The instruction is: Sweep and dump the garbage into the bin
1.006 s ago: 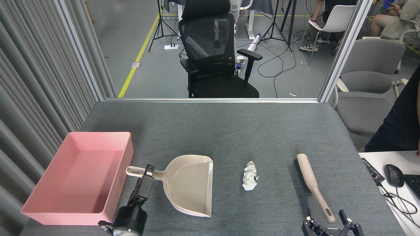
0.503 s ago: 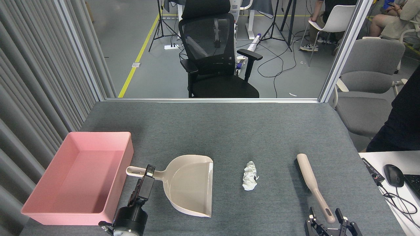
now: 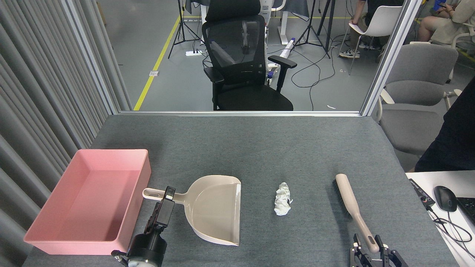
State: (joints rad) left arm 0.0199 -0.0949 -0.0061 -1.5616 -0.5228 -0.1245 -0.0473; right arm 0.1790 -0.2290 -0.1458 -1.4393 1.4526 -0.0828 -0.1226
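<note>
- Garbage (image 3: 282, 199), a crumpled white wad, lies on open grey felt table (image 3: 259, 148) between beige dustpan (image 3: 215, 209) and brush (image 3: 354, 211).
- Pink bin (image 3: 66, 243) sits at the left edge.
- Left end effector (image 3: 167, 193) at the dustpan handle: closure unclear.
- Right end effector (image 3: 372, 251) fingers flank the brush handle tip; grip unclear.

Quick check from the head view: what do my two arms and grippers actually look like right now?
Both are black. The left arm ends in a round glossy black joint with a pale face at the frame edge, tapering to a slim boxy left gripper with a small shiny patch at the tip. The right gripper is matte black with angular, bracket-like fingers. No cables or markings show.
</note>
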